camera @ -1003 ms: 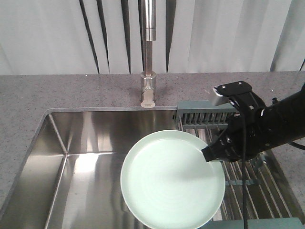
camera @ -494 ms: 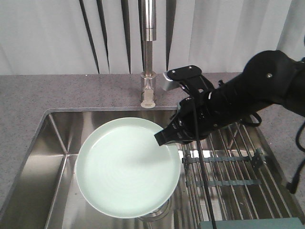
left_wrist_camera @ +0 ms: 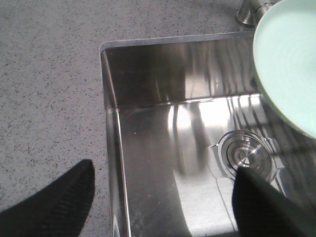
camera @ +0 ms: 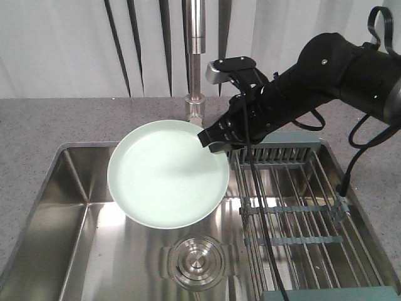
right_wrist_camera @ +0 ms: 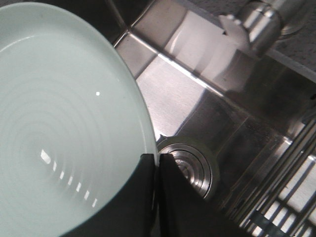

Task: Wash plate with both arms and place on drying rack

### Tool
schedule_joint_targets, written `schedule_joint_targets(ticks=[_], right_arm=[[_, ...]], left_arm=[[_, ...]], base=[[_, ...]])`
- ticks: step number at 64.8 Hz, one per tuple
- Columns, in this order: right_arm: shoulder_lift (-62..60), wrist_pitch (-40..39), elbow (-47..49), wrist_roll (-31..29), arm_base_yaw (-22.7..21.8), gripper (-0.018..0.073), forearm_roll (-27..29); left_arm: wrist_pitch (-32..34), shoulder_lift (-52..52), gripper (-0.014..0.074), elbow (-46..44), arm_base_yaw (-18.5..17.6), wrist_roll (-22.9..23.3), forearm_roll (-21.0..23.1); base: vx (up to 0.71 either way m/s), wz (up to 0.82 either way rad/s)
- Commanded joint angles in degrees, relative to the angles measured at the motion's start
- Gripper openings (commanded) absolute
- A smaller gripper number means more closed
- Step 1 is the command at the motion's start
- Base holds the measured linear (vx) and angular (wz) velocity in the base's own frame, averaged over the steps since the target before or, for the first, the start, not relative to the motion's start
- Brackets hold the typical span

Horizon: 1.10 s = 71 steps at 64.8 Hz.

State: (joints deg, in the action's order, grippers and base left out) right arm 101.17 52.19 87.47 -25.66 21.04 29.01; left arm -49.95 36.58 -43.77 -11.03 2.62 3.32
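The pale mint-green plate (camera: pixel 166 174) hangs tilted over the sink, just below the tap; it also shows in the right wrist view (right_wrist_camera: pixel 59 123) and at the top right of the left wrist view (left_wrist_camera: pixel 289 54). My right gripper (camera: pixel 213 139) is shut on its right rim, fingers pinching the edge (right_wrist_camera: pixel 155 165). My left gripper (left_wrist_camera: pixel 163 197) is open over the sink's left wall, nothing between its black fingers (left_wrist_camera: pixel 54 197); it is out of the front view. The drying rack (camera: pixel 301 207) of steel wire bars lies at the right of the sink.
The steel sink basin (camera: pixel 69 207) has a round drain (camera: pixel 194 263) under the plate. A tall chrome tap (camera: pixel 195 69) stands behind the sink. Grey speckled countertop (camera: pixel 56 125) surrounds it. My right arm (camera: pixel 338 69) reaches in over the rack.
My right gripper has carried the plate left from above the rack, then up and back toward the tap. The drain under it is now uncovered.
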Motion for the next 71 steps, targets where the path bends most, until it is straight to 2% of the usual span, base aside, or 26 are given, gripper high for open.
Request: schedule_joint_targets(ticks=[1,12,25,49,71], right_arm=[[-2.6,-1.0,2.1,-0.1,-2.5,-0.0001,1.4],[-3.3,1.6,1.9,-0.1,-5.9,-0.0001,0.9],[-6.5,2.1,1.0,-0.1,-7.8,-0.0001,-0.2],[-17.2,-4.2,-16.6,-1.6,-12.0,-0.0001,0.1],[-24.1,-6.0,-27.6,-2.3,-11.2,-0.0001,1.9]], left_arm=[[3.4,0.0,0.0533,-1.2,0.0,0.4,0.4],[3.4,0.0,0.0533,-1.2,0.0,0.4,0.4],[3.4,0.0,0.0533,-1.2,0.0,0.4,0.4],[3.4,0.0,0.0533,-1.2,0.0,0.4,0.4],[3.4,0.0,0.0533,-1.2,0.0,0.4,0.4]], base=[[0.00,0.00],[0.00,0.00],[0.00,0.00],[0.00,0.00],[0.00,0.00]])
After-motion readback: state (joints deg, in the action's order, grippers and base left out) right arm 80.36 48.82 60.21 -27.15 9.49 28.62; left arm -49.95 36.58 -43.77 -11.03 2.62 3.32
